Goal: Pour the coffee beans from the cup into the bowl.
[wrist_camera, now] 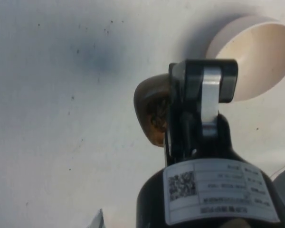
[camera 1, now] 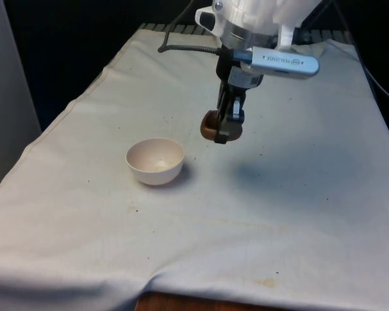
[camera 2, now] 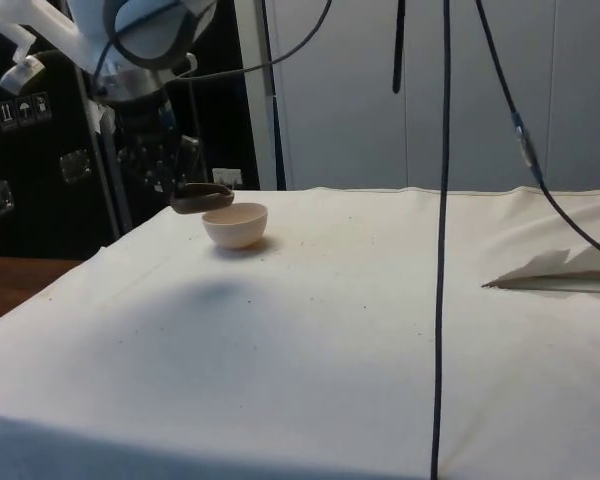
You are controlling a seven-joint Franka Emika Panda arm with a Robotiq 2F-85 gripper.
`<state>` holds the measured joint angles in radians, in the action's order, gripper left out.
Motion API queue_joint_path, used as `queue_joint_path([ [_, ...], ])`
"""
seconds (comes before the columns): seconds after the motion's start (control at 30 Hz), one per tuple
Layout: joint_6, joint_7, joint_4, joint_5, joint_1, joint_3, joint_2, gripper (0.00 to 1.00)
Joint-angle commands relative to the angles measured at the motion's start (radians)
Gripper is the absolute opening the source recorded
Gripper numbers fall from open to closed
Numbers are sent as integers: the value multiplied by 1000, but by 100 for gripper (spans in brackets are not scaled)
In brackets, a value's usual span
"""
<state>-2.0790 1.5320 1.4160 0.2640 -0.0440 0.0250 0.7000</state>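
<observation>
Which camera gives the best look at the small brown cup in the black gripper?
The wrist view: the small brown cup sits close, with dark beans visible inside. The front view shows it half behind the black gripper; the side view shows a dark sliver.

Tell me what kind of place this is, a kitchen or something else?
Probably a robot lab, not a kitchen: a table under a white cloth, dangling black cables, and a gripper holding a brown cup lifted beside a pale bowl.

White-clothed table (camera 1: 298, 194) with a pale bowl (camera 1: 155, 161) on it.
</observation>
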Motion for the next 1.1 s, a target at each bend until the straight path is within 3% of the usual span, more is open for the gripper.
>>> queue_joint_path([
  [0.0,19,-9,-31,-4,3,-2,18,0],
  [0.17,34,-8,-78,0,2,1,44,0],
  [0.37,77,-45,-134,-9,17,5,55,0],
  [0.4,73,-31,-132,-1,9,10,59,0],
  [0.43,79,-49,-136,-9,19,6,54,0],
  [0.5,80,-64,-141,-11,26,9,50,0],
  [0.73,69,-104,-133,-14,38,17,35,0],
  [0.77,79,-86,-144,-6,30,23,45,0],
  [0.83,66,-113,-128,-13,41,18,30,0],
  [1.07,56,-149,-93,-11,49,20,1,0],
])
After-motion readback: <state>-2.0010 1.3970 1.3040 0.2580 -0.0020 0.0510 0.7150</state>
